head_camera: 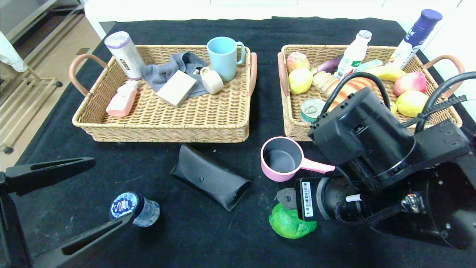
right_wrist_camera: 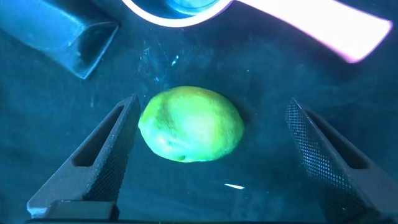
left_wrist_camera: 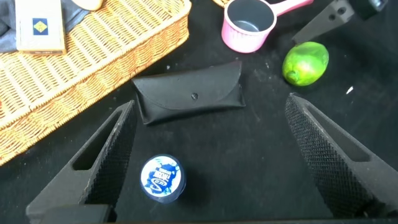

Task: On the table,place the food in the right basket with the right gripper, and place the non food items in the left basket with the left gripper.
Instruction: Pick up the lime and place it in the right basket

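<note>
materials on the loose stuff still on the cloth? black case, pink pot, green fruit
Black case: looks like matte faux leather, soft flap with a snap.
Pink pot: probably enamelled or painted metal, glossy pink outside, grey inside; could be plastic.
Green fruit: likely foam or plastic replica, pebbled, slightly shiny skin.

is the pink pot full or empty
Empty. The head view looks straight into the pink pot, upright on the table, and shows only its bare grey inside; the left wrist view shows the same.
</note>
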Motion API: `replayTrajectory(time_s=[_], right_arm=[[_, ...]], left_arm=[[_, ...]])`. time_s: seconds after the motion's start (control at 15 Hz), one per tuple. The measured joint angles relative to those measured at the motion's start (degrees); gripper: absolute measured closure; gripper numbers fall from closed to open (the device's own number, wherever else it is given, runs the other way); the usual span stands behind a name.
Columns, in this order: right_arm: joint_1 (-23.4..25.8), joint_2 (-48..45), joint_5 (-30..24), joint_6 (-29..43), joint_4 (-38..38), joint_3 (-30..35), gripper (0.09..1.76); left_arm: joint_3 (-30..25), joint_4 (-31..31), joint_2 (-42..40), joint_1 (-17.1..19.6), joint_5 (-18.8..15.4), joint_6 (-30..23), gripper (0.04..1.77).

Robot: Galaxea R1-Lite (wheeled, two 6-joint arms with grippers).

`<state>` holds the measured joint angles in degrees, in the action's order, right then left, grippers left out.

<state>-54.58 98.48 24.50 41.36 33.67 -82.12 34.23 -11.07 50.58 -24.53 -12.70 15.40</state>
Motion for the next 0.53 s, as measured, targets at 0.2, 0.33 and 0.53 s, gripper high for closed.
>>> replayTrajectory(time_s=[0.2,0.33,0.53], right_arm=[[-0.8,2.4,-0.1,1.0,2.2,-2.6,0.15],[-1.6,3.5,-0.1,1.0,2.5,-3.3,0.15],[-2.1,4.7,0.0,1.5,2.6,-3.5,0.15]], left_arm=[[0.0,0.1,0.1,0.0,0.0,0.0,0.09],[0.1,0.1,0.1,0.0,0.0,0.0,0.09],[0.1,0.1,0.1,0.0,0.0,0.0,0.09]])
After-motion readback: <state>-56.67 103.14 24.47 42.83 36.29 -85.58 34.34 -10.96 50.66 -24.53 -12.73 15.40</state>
